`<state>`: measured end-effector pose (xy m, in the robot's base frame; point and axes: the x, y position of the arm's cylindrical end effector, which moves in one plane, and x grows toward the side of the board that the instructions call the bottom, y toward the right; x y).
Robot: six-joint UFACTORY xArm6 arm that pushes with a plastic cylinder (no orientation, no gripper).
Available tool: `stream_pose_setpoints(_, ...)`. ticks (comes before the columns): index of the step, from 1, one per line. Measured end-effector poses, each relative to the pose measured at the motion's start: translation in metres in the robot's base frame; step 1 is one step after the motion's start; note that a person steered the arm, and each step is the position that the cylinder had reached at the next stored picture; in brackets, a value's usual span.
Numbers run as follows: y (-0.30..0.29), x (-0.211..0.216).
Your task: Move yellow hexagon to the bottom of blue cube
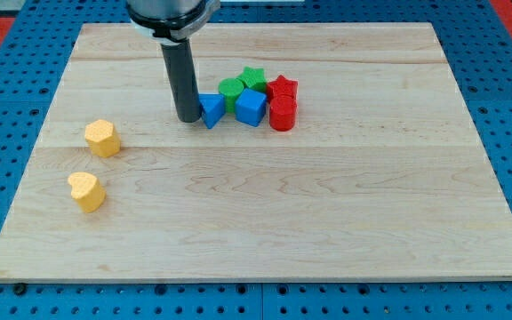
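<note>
My tip (pixel 188 118): touching the blue triangular block's (pixel 212 109) left side.
Jaws: none; I end in a rod.
Yellow hexagonal block (pixel 102 138): far left of the blue cube (pixel 251 107).

The wooden board (pixel 327 231) carries 8 blocks in 2 groups. 6 cluster near the view's top centre. The blue triangle (pixel 212 110) sits at the cluster's left end, with the blue cube (pixel 251 108) just to its right. The green round block (pixel 231 88) lies behind and between those 2, and the green star (pixel 254 77) behind the cube. The red star (pixel 283 88) and, below it, a red block (pixel 282 116) close the right end, touching the cube. The tip (pixel 188 118) stands against the triangle's left side. Well apart, at the view's left, lies the yellow hexagon (pixel 102 138), with the yellow heart (pixel 86 191) below it.
</note>
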<state>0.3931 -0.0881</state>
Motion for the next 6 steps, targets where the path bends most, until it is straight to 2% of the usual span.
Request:
stream_pose_setpoints(1, 0.005, 0.000)
stream_pose_setpoints(3, -0.091, -0.024)
stream_pose_setpoints(4, -0.144, -0.014)
stream_pose_setpoints(5, -0.169, 0.022)
stream_pose_setpoints(6, -0.157, 0.037)
